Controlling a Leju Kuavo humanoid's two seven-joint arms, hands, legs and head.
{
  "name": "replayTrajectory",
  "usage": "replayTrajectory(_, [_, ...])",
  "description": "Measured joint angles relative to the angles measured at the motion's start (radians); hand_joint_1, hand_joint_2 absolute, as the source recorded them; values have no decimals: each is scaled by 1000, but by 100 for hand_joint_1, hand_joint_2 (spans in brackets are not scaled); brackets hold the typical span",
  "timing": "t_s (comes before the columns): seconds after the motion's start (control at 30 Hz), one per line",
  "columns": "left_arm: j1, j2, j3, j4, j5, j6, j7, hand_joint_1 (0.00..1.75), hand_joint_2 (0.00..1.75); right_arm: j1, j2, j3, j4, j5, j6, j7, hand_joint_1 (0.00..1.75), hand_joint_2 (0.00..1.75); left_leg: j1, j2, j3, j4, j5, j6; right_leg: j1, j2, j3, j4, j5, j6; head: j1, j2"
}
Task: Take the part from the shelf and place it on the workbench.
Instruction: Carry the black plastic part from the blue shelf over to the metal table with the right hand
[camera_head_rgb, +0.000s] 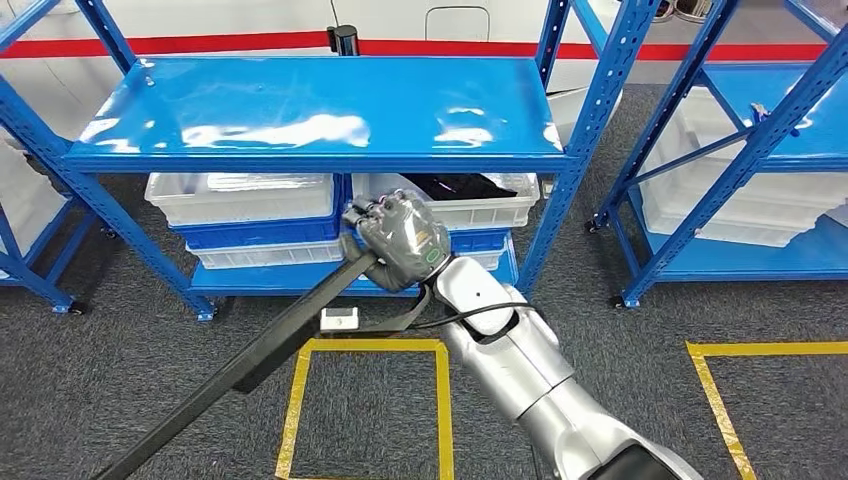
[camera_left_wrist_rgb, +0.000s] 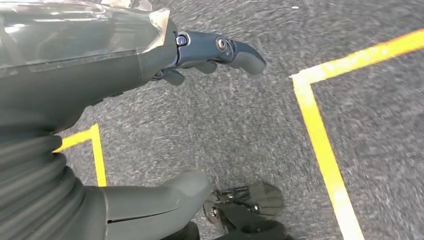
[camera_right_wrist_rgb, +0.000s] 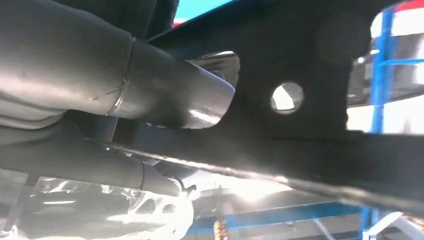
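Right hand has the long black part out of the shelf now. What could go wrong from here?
The right hand grips the long black part near one end, so it may pivot or slip. That end sits close to the white bins and the blue shelf post, so it might snag. The far end is held well clear of the carpet.

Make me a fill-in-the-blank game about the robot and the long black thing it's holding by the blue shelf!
1. The long black part is held by the robot's ____ hand.
2. The shelf rack is painted ____.
3. The lines taped on the grey carpet are ____.
4. The left hand hangs over the carpet and holds ____.

Missing words: right; blue; yellow; nothing
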Motion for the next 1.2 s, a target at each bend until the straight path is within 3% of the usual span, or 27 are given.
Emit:
replayTrajectory(0.07, [0, 0, 0, 0, -1, -1, 0, 0, 175, -19, -20, -30, 17, 14, -3, 4, 175, 0, -2, 3, -22, -4, 22, 19, -1, 2, -42, 95, -69, -9, 4, 0])
replayTrajectory(0.13, [3, 0, 1, 0, -1, -1, -1, 0, 175, -31, -40, -55, 34, 22, -4, 6, 175, 0, -4, 3, -50, -3, 43, 24, -2, 2, -83, 228, -135, -12, 8, 0])
replayTrajectory(0.17, [5, 0, 1, 0, -1, -1, -2, 0, 175, -34, -49, -65, 42, 25, -4, 6, 175, 0, -5, 4, -64, -3, 54, 24, -3, 2, -87, 267, -145, -6, 9, 0])
replayTrajectory(0.2, [6, 0, 2, 0, -1, -1, -4, 0, 175, -37, -57, -74, 48, 27, -4, 7, 175, 0, -5, 4, -78, -2, 64, 23, -3, 2, -73, 270, -136, 4, 9, 0])
replayTrajectory(0.27, [8, 0, 3, 0, -1, -1, -6, 0, 175, -45, -68, -89, 57, 29, -4, 7, 175, 0, -6, 4, -101, 2, 82, 17, -3, 2, 11, 168, -96, 18, 10, 0])
replayTrajectory(0.33, [9, 0, 3, 0, -1, -1, -8, 0, 175, -57, -74, -99, 62, 31, -4, 8, 175, 0, -8, 5, -118, 7, 96, 7, 2, 3, 107, 26, -87, 11, 10, 0])
replayTrajectory(0.4, [9, 0, 3, 0, -1, -2, -11, 0, 175, -64, -81, -109, 66, 32, -6, 11, 175, 0, -9, 5, -125, 11, 109, -4, 7, 5, 134, -31, -94, -1, 11, 0])
replayTrajectory(0.47, [11, 2, 3, 0, -2, -4, -13, 0, 175, -64, -89, -116, 71, 32, -9, 14, 175, 0, -6, 4, -134, 16, 113, -11, -3, 5, 120, -29, -84, -11, 14, 0])
replayTrajectory(0.5, [13, 3, 3, 0, -3, -5, -13, 0, 175, -63, -93, -118, 73, 33, -10, 15, 175, 0, -4, 3, -143, 27, 97, -16, -8, 3, 115, -27, -77, -18, 13, 0])
replayTrajectory(0.6, [17, 5, 3, 0, -10, -7, -13, 0, 175, -58, -101, -123, 74, 35, -12, 15, 175, 0, 2, 0, -186, 149, -24, -31, -8, 2, 91, -24, -51, -35, 8, 0])
replayTrajectory(0.63, [17, 5, 3, 0, -13, -7, -13, 0, 175, -54, -103, -126, 74, 35, -12, 15, 175, 0, 2, 0, -200, 206, -56, -34, -7, 2, 80, -21, -44, -36, 8, 0])
replayTrajectory(0.67, [17, 6, 3, 0, -14, -7, -12, 0, 175, -49, -107, -129, 74, 35, -12, 15, 175, 0, 3, 0, -205, 247, -68, -36, -6, 2, 70, -17, -39, -35, 7, 0])
replayTrajectory(0.7, [17, 6, 3, 0, -15, -7, -11, 0, 175, -45, -110, -132, 74, 36, -12, 15, 175, 0, 4, 0, -195, 258, -63, -37, -6, 2, 58, -11, -35, -34, 7, 0])
replayTrajectory(0.73, [17, 7, 3, 0, -17, -7, -10, 0, 175, -41, -113, -134, 74, 36, -12, 15, 175, 0, 6, 1, -164, 229, -44, -37, -7, 2, 48, -4, -33, -32, 7, 0])
replayTrajectory(0.8, [15, 7, 3, 0, -19, -7, -9, 0, 175, -36, -118, -139, 72, 37, -13, 16, 175, 0, 6, -1, -84, 121, -21, -35, -7, 2, 31, 9, -30, -26, 7, 0])
replayTrajectory(0.87, [14, 7, 3, 0, -21, -6, -8, 0, 175, -34, -121, -142, 69, 37, -15, 17, 175, 0, 0, -7, -48, 61, -15, -27, -5, 2, 24, 14, -24, -16, 8, 0])
replayTrajectory(1.0, [11, 4, 3, 0, -24, -5, -3, 0, 175, -29, -129, -148, 65, 43, -20, 22, 175, 0, -6, -7, -57, 46, 11, 3, -2, 4, 14, 19, -20, 8, 8, 0])
replayTrajectory(1.03, [10, 3, 3, 0, -26, -5, -1, 0, 175, -26, -132, -151, 64, 46, -22, 24, 175, 0, -5, -5, -60, 40, 20, 14, -2, 4, 2, 42, -39, 7, 9, 0])
replayTrajectory(1.1, [7, 1, 3, 0, -31, -5, 3, 0, 175, -18, -139, -157, 63, 49, -25, 25, 175, 0, -6, -4, -76, 33, 39, 27, -3, 5, -42, 151, -111, -2, 12, 0])
replayTrajectory(1.17, [6, 1, 3, 0, -34, -6, 5, 0, 175, -8, -144, -160, 63, 51, -27, 26, 175, 0, -7, -4, -99, 33, 56, 30, -3, 5, -83, 279, -171, -4, 14, 0])
replayTrajectory(1.2, [6, 1, 3, 0, -34, -7, 5, 0, 175, -2, -146, -160, 63, 52, -28, 27, 175, 0, -9, -4, -111, 34, 65, 30, -3, 5, -81, 302, -176, 1, 14, 0])
